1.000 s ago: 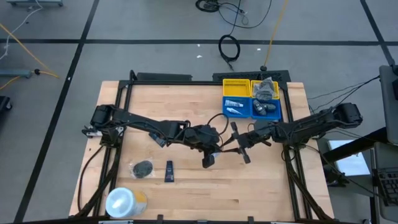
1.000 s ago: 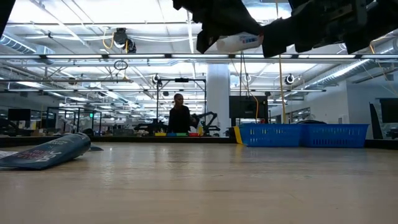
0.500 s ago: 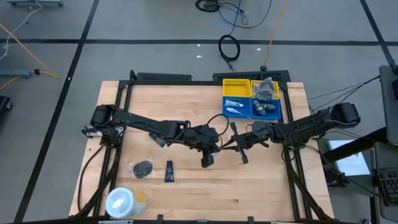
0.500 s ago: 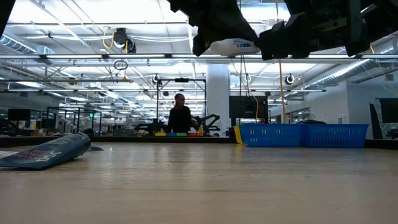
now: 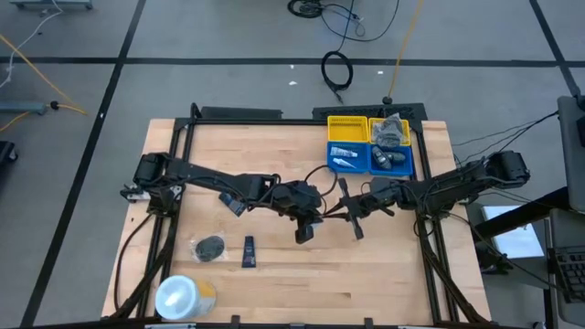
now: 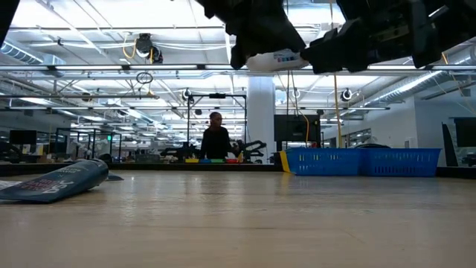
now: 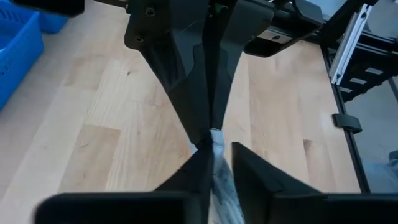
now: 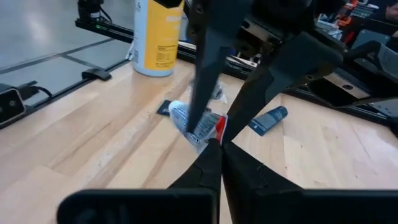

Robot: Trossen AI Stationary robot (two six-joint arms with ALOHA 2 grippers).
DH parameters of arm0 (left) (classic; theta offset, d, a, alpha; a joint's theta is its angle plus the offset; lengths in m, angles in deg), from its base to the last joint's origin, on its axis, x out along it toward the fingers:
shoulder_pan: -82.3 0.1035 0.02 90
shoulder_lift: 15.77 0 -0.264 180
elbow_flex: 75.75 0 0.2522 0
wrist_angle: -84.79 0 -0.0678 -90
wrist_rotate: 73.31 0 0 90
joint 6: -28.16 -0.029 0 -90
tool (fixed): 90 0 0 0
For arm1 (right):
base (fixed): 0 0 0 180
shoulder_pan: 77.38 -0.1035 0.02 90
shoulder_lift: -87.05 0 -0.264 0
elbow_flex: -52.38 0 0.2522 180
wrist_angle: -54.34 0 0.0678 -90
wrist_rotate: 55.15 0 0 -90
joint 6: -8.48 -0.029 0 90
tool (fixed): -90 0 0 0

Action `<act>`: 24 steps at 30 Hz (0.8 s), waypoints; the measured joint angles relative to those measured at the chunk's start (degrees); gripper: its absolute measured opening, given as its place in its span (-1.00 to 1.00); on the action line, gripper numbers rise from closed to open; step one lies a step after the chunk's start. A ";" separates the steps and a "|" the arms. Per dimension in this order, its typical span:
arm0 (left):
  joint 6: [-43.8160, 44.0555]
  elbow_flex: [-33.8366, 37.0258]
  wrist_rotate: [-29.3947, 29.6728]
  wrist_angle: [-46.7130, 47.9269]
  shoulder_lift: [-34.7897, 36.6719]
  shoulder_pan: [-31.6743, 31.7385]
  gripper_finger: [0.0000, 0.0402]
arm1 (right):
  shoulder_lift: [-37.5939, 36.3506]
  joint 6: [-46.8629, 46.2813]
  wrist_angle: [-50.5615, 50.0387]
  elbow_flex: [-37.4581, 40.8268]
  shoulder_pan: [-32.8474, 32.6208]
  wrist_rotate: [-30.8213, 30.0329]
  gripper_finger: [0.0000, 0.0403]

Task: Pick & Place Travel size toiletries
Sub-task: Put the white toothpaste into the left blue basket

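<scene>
A small white tube (image 8: 189,124) with a red end hangs in the air over the middle of the table, between my two grippers. My right gripper (image 8: 217,148) comes from the table's right and is shut on it. My left gripper (image 7: 217,167) comes from the left, slanting down, with its fingers slightly parted around the tube's other end. In the low view the tube (image 6: 275,58) shows high above the table top. A dark navy tube (image 5: 249,251) and a dark grey round piece (image 5: 209,247) lie flat on the table at the near left. My right gripper pinches the tube's red end (image 8: 219,128) between its two fingers, coming about level from the table's right. The tube is clear of the table and lies roughly level. My left gripper has the tube's other end (image 7: 221,180) between its parted fingers. The tube lies along one finger (image 7: 200,168), and a thin gap shows at the other.
Yellow and blue bins (image 5: 370,144) with small toiletries stand at the far right of the table. A large white-and-yellow canister (image 5: 183,297) stands at the near left corner. Bare wood lies below the grippers. A person (image 6: 216,141) stands far off in the room.
My right gripper has come onto the tube's end from the right and taken hold of it. The tube has sunk a little and lies more level than before. Both arms have otherwise stayed in place.
</scene>
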 joint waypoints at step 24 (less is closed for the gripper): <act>1.98 -0.08 0.27 21.35 4.85 4.49 0.07 | -9.32 -3.17 -19.22 -0.09 0.46 -24.02 -1.00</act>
